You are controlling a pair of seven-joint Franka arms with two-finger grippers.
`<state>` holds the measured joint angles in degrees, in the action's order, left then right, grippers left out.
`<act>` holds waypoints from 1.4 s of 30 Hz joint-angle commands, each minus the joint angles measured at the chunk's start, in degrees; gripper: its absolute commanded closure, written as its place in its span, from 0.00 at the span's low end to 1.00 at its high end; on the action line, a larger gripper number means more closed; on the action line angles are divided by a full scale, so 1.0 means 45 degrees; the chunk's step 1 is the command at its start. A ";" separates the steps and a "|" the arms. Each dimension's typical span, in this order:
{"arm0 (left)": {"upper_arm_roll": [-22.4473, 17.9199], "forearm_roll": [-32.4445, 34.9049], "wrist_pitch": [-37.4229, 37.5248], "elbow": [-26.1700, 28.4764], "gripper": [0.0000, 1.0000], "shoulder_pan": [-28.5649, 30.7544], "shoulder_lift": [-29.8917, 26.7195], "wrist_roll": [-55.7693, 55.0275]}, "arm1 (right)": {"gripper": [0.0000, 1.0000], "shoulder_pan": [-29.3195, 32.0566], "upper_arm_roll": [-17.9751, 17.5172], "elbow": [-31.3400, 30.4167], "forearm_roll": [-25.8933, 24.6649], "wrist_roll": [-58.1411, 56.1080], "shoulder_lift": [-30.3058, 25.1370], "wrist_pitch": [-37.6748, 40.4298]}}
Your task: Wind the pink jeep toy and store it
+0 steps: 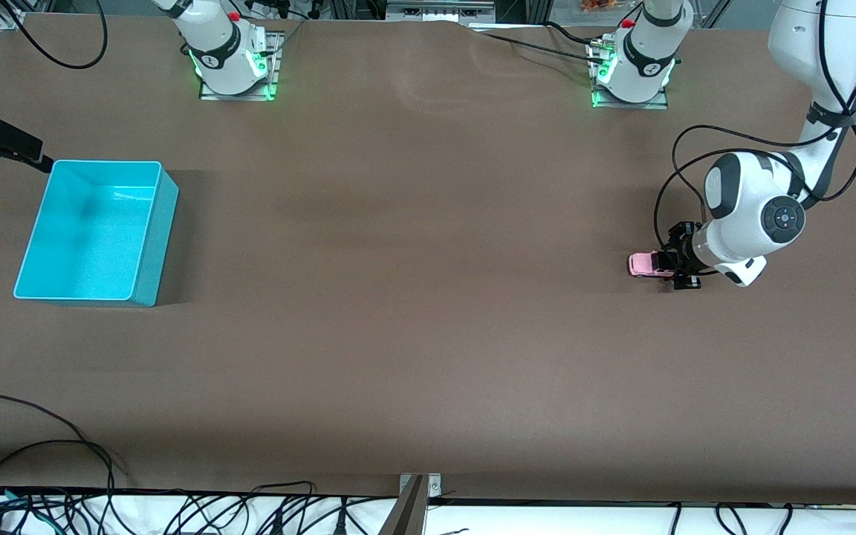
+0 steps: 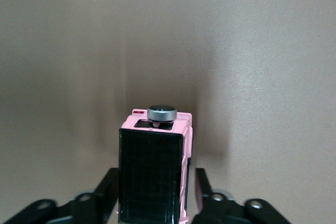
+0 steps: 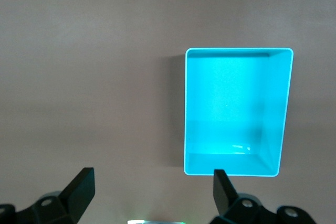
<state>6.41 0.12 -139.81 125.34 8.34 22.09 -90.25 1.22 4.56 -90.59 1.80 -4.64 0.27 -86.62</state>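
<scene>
Front view: you see the teal bin [image 1: 93, 232] standing on the table [image 1: 413, 297] at the right arm's end.
Bin contents: nothing shows inside it; in the right wrist view its floor [image 3: 233, 108] is bare.
Pink jeep toy [image 1: 649, 264]: you find it on the table at the left arm's end, well apart from the bin.
Jeep's long axis: it runs along the table's length, with the free pink end toward the right arm's end and the other end hidden under the claw.
Jeep from the left wrist view: its black roof [image 2: 149, 174] faces the camera, and a round grey disc [image 2: 161, 112] sits at the end away from the fingers.
Left gripper [image 1: 675, 261]: it is down at the jeep, one finger [image 2: 205, 184] on each side of the body; you cannot tell whether they already press on it.
Right gripper [image 3: 152, 190]: its fingers are spread wide and hold nothing; it waits over the table beside the bin.
</scene>
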 commanded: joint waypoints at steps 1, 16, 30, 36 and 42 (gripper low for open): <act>0.0059 0.0306 -0.0122 0.0136 0.61 0.0002 -0.0201 -0.0316 | 0.00 -0.0057 0.0023 0.0209 -0.0088 -0.0082 0.0039 0.0128; 0.0605 0.0403 0.0054 -0.0118 0.71 -0.0017 -0.0709 -0.1213 | 0.00 -0.0056 0.0023 0.0209 -0.0069 -0.0082 0.0039 0.0128; 0.1758 0.1477 0.0034 0.0116 0.71 -0.0388 -0.0827 -0.3538 | 0.00 -0.0056 0.0023 0.0209 -0.0069 -0.0082 0.0039 0.0128; 0.2011 0.1478 -0.0160 0.0116 0.76 -0.0564 -0.0612 -0.3598 | 0.00 -0.0056 0.0023 0.0209 -0.0069 -0.0082 0.0039 0.0128; 0.2226 0.1322 -0.0552 0.0136 0.76 -0.0584 -0.0417 -0.3637 | 0.00 -0.0056 0.0023 0.0209 -0.0088 -0.0082 0.0039 0.0128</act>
<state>15.33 4.73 -140.85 125.69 5.59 19.62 -104.94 1.22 4.55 -90.59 1.80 -4.64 0.27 -86.62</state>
